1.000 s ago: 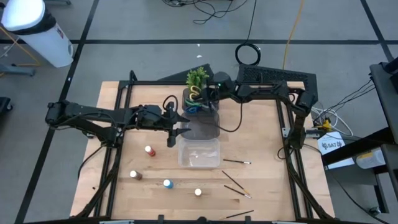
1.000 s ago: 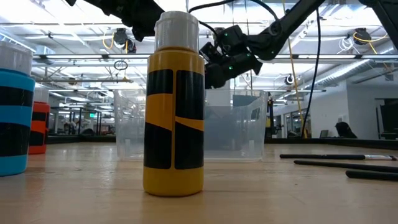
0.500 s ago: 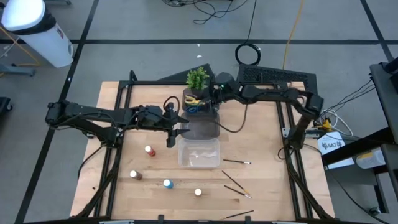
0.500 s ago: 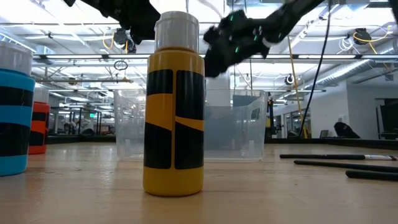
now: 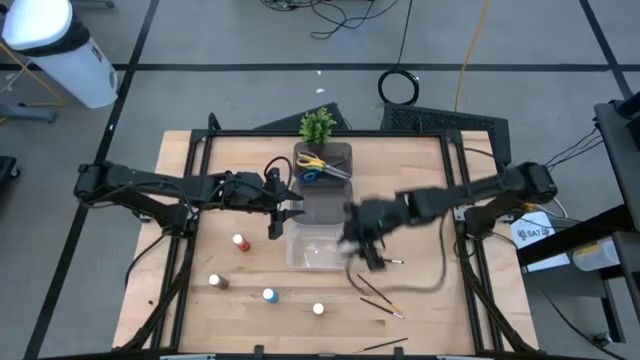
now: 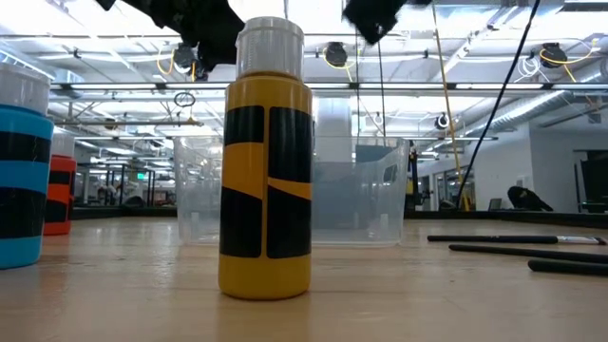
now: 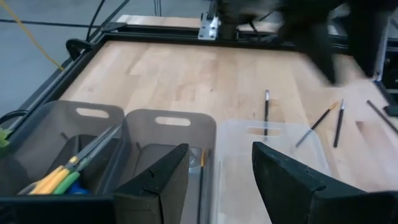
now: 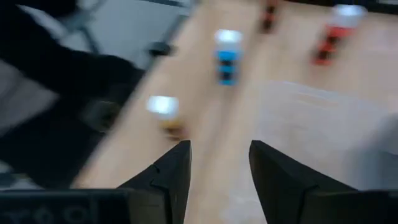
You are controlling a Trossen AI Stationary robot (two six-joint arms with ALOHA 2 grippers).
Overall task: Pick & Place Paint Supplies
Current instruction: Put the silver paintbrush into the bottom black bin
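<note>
The right gripper (image 5: 366, 243), fingers apart and empty beside the clear bin (image 5: 320, 245), should settle squarely over the nearest paintbrush (image 5: 381, 260) on the table (image 5: 420, 200), while the open left gripper (image 5: 285, 210) waits above the bins.

A pale wooden tabletop (image 5: 410, 180) carries everything. Near its far edge, at the middle, stands a small green potted plant (image 5: 317, 124), then two dark bins (image 5: 323, 160) and a clear bin (image 5: 320, 247) in a row running toward the near edge. Left of the clear bin stands a red paint bottle (image 5: 240, 243); closer to the near edge stand brown (image 5: 214, 281), blue (image 5: 268, 295) and yellow (image 5: 318, 309) bottles. Thin paintbrushes (image 5: 380, 297) lie scattered toward the near right corner.
</note>
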